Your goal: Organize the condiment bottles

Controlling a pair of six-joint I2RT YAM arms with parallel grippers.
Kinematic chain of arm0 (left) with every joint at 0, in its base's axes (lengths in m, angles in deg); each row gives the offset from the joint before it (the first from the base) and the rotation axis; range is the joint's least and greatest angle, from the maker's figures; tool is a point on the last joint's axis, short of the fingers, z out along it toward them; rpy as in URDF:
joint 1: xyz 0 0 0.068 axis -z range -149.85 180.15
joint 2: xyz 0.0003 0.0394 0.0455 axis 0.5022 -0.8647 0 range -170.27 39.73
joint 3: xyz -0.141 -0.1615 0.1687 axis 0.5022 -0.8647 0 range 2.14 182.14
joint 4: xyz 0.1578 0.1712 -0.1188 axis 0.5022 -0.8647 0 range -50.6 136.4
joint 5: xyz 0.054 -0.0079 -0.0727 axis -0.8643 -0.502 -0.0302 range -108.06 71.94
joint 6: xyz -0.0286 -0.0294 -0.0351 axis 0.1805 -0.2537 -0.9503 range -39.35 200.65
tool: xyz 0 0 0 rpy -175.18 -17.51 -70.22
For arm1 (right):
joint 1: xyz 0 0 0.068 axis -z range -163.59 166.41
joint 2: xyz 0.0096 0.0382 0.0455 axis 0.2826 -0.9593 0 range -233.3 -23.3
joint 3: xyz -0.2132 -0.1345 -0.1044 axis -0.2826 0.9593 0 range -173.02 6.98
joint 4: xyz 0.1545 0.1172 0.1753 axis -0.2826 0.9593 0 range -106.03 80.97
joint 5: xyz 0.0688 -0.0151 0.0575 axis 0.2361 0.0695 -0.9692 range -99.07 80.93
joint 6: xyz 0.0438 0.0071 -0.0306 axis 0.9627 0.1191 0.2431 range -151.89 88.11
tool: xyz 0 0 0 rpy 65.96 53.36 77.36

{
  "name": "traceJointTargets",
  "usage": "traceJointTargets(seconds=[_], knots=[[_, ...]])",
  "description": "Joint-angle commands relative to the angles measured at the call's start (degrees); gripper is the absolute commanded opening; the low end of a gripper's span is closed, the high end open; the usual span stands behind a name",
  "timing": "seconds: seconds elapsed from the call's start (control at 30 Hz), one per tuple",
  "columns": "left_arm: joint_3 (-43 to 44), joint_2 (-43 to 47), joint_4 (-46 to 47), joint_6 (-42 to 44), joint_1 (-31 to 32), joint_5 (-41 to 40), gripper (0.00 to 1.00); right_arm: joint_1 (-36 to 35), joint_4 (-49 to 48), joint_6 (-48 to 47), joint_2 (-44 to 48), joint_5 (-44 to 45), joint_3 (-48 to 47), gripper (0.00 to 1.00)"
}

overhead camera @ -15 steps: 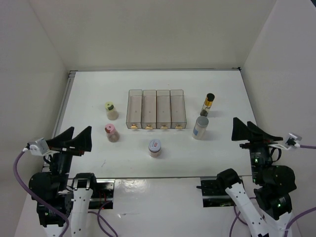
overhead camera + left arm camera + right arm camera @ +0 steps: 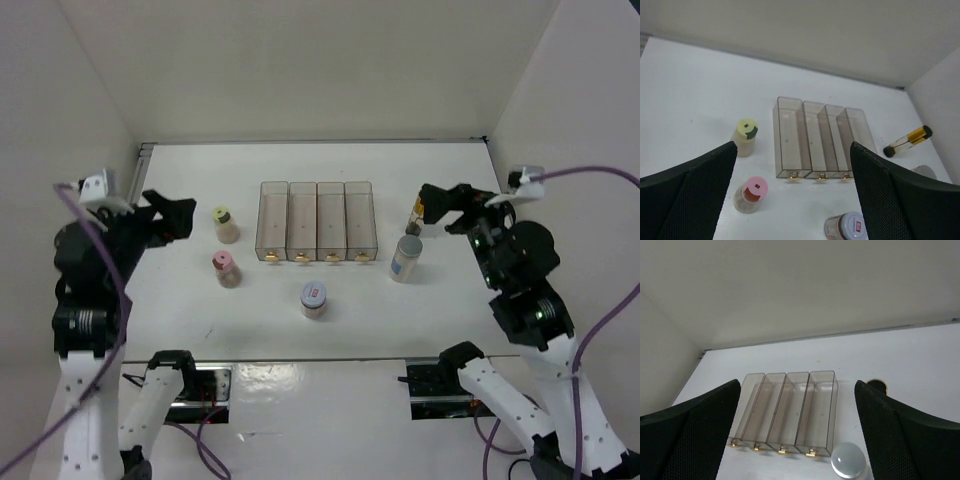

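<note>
Five condiment bottles stand on the white table around the clear rack [image 2: 318, 221]. The yellow-lidded jar [image 2: 225, 222] and the pink-lidded jar [image 2: 226, 268] are to its left. The jar with the white-red lid [image 2: 314, 298] is in front of it. The grey-white capped cylinder [image 2: 406, 257] and the slim amber bottle [image 2: 421, 212] are to its right. My left gripper [image 2: 172, 215] is open and empty, raised left of the yellow jar [image 2: 745, 136]. My right gripper [image 2: 445, 207] is open and empty, raised just right of the amber bottle [image 2: 877, 385].
The rack's compartments [image 2: 787, 412] are empty, with brass knobs on the near ends. White walls close in the table on the left, back and right. The pink jar [image 2: 751, 194], the white-red jar [image 2: 849, 227] and the amber bottle [image 2: 907, 141] show in the left wrist view.
Both arms have swung forward over the table, toward the bottles on either side of the rack. The bottles have not moved.
</note>
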Motion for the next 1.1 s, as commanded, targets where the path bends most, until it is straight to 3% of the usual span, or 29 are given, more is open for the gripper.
traceJointTargets(seconds=[0.0,0.13,0.37,0.47,0.6,0.77,1.07], knots=[[6.37,-16.94,-6.21,3.93,0.17,-0.97,0.99,-0.39,1.73,-3.11,-14.25,2.21,-8.91,0.99],[15.84,-32.95,-10.61,5.08,0.17,-1.5,0.99,-0.39,5.62,-3.72,-26.48,1.51,-20.59,0.99],[25.18,-52.98,-16.06,8.33,4.29,-8.61,0.99,-0.91,7.37,-3.72,-36.77,-1.13,-26.42,0.99],[27.38,-56.86,-16.68,8.86,6.31,-13.09,0.99,-0.92,8.17,-3.2,-39.76,-3.15,-27.04,0.99],[27.39,-60.82,-14.84,9.39,7.81,-12.23,0.99,-0.92,7.65,-2.67,-42.22,-4.99,-27.04,0.99],[24.94,-64.08,-14.31,9.39,10.01,-19.25,0.99,-0.92,8.26,-2.05,-44.08,-6.31,-29.06,0.99],[22.2,-68.3,-10.53,8.86,10.01,-19.26,0.99,-0.92,6.68,0.41,-47.94,-10.18,-27.74,0.99]])
